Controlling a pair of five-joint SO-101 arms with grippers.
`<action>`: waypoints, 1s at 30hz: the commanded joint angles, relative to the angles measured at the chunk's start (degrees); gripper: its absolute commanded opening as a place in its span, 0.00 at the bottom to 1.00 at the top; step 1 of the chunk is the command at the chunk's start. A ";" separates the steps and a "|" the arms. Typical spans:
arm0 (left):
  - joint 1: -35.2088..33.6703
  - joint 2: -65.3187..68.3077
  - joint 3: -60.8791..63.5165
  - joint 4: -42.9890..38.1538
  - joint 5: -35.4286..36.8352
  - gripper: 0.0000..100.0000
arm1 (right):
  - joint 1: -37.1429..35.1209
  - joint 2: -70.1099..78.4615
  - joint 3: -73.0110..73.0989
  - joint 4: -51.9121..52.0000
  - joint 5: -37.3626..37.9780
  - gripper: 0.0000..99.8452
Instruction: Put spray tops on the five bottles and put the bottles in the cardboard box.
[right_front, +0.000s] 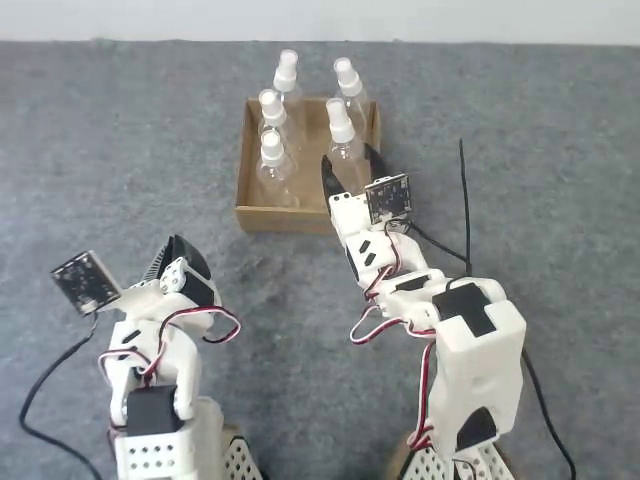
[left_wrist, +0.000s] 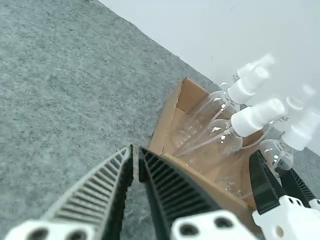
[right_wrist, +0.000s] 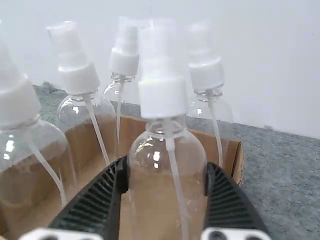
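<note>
Showing a two-arm robot at a grey felt table (right_front: 120, 130), with the task looking close to done. The right gripper (right_wrist: 164, 175) is holding a clear bottle (right_wrist: 167, 145) between its two black jaws, which are parted just enough to take the bottle's body and are lying against both of its sides. The bottle is standing upright, its long axis running straight up across the line of the jaws, with a white spray top (right_wrist: 161, 85) sitting on its neck. Just beyond the jaws, four other bottles (right_wrist: 82, 115) are standing capped inside the cardboard box (right_wrist: 235, 155).

The coming move is probably turning on this: the held bottle is sitting right between the fingertips and seemingly within the box's near corner, so the jaws are needing only to part and draw back along their own line without tipping it.

The left gripper (left_wrist: 136, 167) is resting with its ribbed jaws all but closed on nothing, the box lying well ahead of it, so the right arm is by far the nearer.

The right wrist view is giving the jaw contact and the dip tube inside the bottle. The high view is giving what that one is hiding, the bottle's foot apparently inside the box wall
</note>
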 joint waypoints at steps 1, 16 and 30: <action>-0.26 -1.23 -0.13 -1.76 -0.53 0.01 | 0.13 -1.01 0.18 -0.84 1.23 0.13; -0.26 -1.23 0.57 -2.11 -0.62 0.01 | 0.13 -1.01 1.14 -1.19 4.57 0.21; -0.26 -1.23 0.57 -2.11 -0.62 0.01 | 0.13 -3.47 3.25 -1.01 4.57 0.21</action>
